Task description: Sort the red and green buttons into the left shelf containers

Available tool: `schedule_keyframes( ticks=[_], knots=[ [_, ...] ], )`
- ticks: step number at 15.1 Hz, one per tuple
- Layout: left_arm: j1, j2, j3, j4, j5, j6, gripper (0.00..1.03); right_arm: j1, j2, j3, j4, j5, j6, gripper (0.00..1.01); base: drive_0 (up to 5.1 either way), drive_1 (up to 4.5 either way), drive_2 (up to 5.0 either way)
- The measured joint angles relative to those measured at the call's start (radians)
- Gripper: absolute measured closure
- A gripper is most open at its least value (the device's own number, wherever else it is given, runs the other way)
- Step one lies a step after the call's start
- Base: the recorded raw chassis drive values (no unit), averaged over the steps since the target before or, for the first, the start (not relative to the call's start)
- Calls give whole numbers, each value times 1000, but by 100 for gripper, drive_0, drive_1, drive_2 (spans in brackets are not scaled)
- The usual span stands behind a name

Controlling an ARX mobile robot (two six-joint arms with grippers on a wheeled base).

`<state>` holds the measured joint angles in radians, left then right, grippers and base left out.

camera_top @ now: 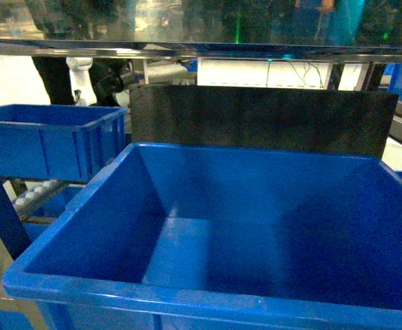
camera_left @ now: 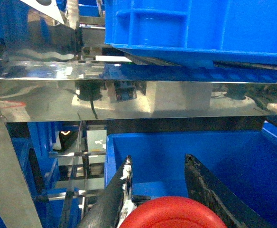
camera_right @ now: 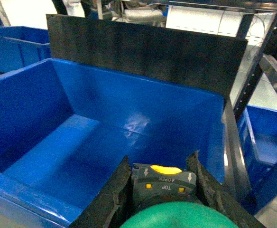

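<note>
In the left wrist view my left gripper point(camera_left: 158, 161) is shut on the red button point(camera_left: 174, 214). Its round red cap fills the gap between the two dark fingers point(camera_left: 121, 190). Just ahead of and below it lies a blue container point(camera_left: 233, 156), under a steel shelf. In the right wrist view my right gripper point(camera_right: 160, 157) is shut on the green button point(camera_right: 176, 217). The button's dark body with a yellow tab point(camera_right: 163, 183) points forward over a large, deep blue container point(camera_right: 72, 137) that holds nothing. Neither gripper shows in the head view, where that big container point(camera_top: 187, 297) fills the foreground.
A second blue bin point(camera_top: 49, 137) sits on the shelf at the left. A black board point(camera_top: 263, 120) stands behind the big container. The steel shelf plate point(camera_left: 129, 90) carries another blue bin point(camera_left: 200, 23) above my left gripper. More blue bins point(camera_right: 266, 147) stand at the right.
</note>
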<state>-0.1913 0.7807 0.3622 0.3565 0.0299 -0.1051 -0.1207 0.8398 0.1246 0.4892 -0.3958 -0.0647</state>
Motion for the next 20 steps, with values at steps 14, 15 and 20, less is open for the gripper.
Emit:
schedule_keyframes(
  ticks=[14,15,20],
  knots=[
    [0,0,0,0,0,0,74,320,832,362,174,85,13,72,0,0,0],
    [0,0,0,0,0,0,74,367,908,397,131,92,24,72,0,0,0],
    [0,0,0,0,0,0,74,404,934,411,141,103,46,63,0,0,0]
  ],
)
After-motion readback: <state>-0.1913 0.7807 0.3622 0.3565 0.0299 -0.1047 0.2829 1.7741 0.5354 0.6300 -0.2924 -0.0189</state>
